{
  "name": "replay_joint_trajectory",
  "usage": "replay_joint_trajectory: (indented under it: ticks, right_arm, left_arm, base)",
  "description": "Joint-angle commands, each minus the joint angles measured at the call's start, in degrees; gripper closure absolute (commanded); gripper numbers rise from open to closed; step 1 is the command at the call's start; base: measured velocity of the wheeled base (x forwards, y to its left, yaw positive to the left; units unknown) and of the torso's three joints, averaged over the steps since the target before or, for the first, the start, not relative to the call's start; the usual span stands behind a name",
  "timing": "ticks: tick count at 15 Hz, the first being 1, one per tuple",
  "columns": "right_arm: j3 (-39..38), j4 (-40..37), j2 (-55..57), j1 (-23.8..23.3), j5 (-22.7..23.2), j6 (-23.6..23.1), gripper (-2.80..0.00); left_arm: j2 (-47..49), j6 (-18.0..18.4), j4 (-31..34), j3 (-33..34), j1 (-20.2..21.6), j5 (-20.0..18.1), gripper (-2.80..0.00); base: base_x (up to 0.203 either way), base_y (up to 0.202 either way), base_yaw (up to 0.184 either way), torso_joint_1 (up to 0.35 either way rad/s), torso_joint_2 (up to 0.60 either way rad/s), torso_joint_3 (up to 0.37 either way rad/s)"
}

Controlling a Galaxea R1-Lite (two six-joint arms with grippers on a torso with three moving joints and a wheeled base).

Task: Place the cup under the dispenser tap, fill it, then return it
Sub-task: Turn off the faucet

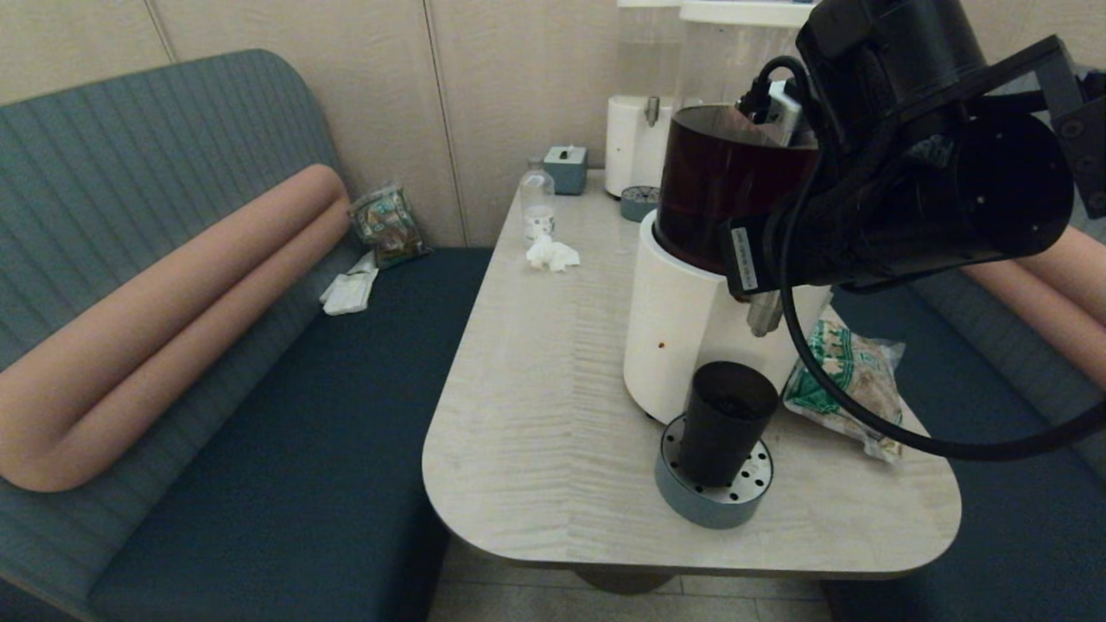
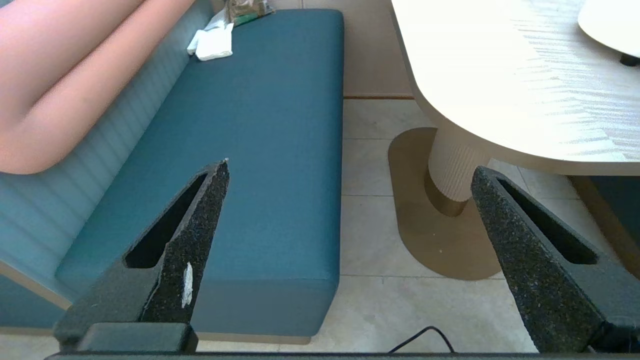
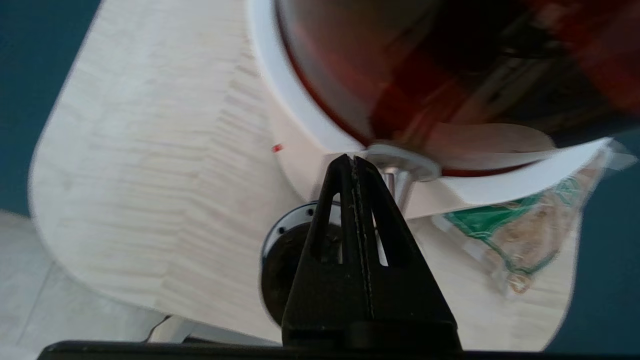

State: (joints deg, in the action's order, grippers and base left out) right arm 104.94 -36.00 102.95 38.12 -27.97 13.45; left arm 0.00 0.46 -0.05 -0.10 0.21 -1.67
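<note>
A teal upholstered bench (image 1: pixel 285 415) flanks the pale wood-grain table (image 1: pixel 536 406), where the near-black tapered plastic cup (image 1: pixel 727 422) stands on a perforated drip tray (image 1: pixel 717 492) below the brushed-steel dispenser tap (image 1: pixel 764 313); the left gripper (image 2: pixel 350 172) gapes empty, the right gripper (image 3: pixel 354 161) is pinched closed, empty.

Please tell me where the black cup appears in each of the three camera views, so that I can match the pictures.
Head view: the cup stands on the round perforated drip tray below the dispenser tap.
Left wrist view: the cup is not in it.
Right wrist view: the cup shows partly behind the shut fingers of the right gripper.
Shared landmark: the green snack bag.
</note>
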Motion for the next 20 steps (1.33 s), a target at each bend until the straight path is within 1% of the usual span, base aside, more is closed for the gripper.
replay_joint_trajectory:
  ticks: [1,3,6,8,11,12,16,18,20]
  right_arm:
    - [-0.1,-0.2,-0.1,0.0,-0.9,0.1,0.00]
    - [-0.1,-0.2,-0.1,0.0,-1.6,0.1,0.00]
    - [-0.1,-0.2,-0.1,0.2,-1.3,0.4,0.00]
    - [-0.2,0.9,-0.3,1.1,-1.1,0.6,0.00]
    - [-0.1,5.3,0.8,5.0,-1.4,0.0,0.00]
    - [0.4,5.6,0.8,6.0,-1.5,-0.1,0.00]
    - [0.5,5.6,-3.6,9.1,-2.2,0.1,0.00]
    - [-0.2,5.3,-7.9,9.3,-3.6,-0.3,0.00]
    - [-3.0,5.0,-14.6,9.3,-4.3,-0.7,0.00]
  left_arm:
    - [0.1,0.0,0.0,0.0,0.1,0.0,-2.80]
    - [0.1,0.1,0.0,0.0,0.1,0.0,-2.80]
    - [0.1,0.1,0.0,0.0,0.1,0.0,-2.80]
    - [0.1,0.1,0.1,0.0,0.0,0.0,-2.80]
    - [0.1,0.1,0.1,0.0,0.1,0.0,-2.80]
    - [0.1,0.1,0.0,0.0,0.1,0.0,-2.80]
    - [0.1,0.9,0.0,0.0,0.1,0.0,-2.80]
    - [0.1,1.6,0.0,0.0,0.1,0.0,-2.80]
    - [0.1,1.4,0.0,0.0,0.0,0.0,-2.80]
  base:
    - [0.000,0.000,0.000,0.000,0.00,0.000]
    - [0.000,0.000,0.000,0.000,0.00,0.000]
    - [0.000,0.000,0.000,0.000,0.00,0.000]
    - [0.000,0.000,0.000,0.000,0.00,0.000]
    - [0.000,0.000,0.000,0.000,0.00,0.000]
    - [0.000,0.000,0.000,0.000,0.00,0.000]
    - [0.000,0.000,0.000,0.000,0.00,0.000]
    - [0.000,0.000,0.000,0.000,0.00,0.000]
    - [0.000,0.000,0.000,0.000,0.00,0.000]
